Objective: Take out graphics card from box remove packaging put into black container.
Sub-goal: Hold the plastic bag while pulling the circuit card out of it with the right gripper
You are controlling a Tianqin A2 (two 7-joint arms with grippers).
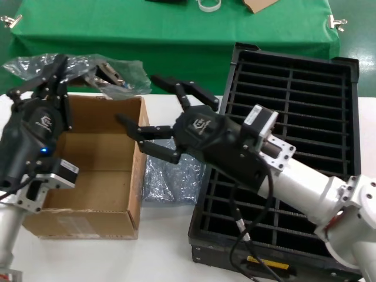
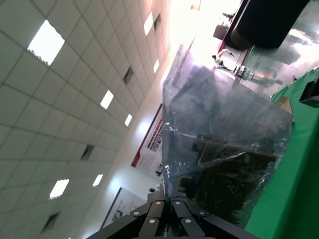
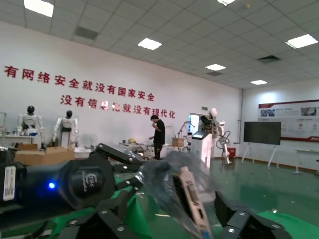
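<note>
Spare bag [image 1: 167, 179]: crumpled at 3 o'clock of the box [image 1: 88, 170], against the black container [image 1: 282, 158].
Left gripper [image 1: 44, 79]: pinching the packaging [image 1: 88, 69].
Right gripper [image 1: 154, 120]: spread wide, empty.
Surface: white table [image 1: 158, 252], green cloth [image 1: 176, 35] at 12.

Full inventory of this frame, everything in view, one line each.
box: 1, brown cardboard, on the white table at the robot's left, nothing visible inside.
graphics card: 1, dark with silver bracket, inside the raised bag beyond the box.
packaging: 1, translucent grey bag, held up above the box's far edge.
second bag: 1, crinkly grey-blue, on the table between box and crate.
black container: 1, black slotted crate, at the robot's right, yellow label on the near end.
green cloth: 1, green, beyond the table.
left gripper: black, shut on the packaging.
right gripper: black, open, above the box's right wall.
</note>
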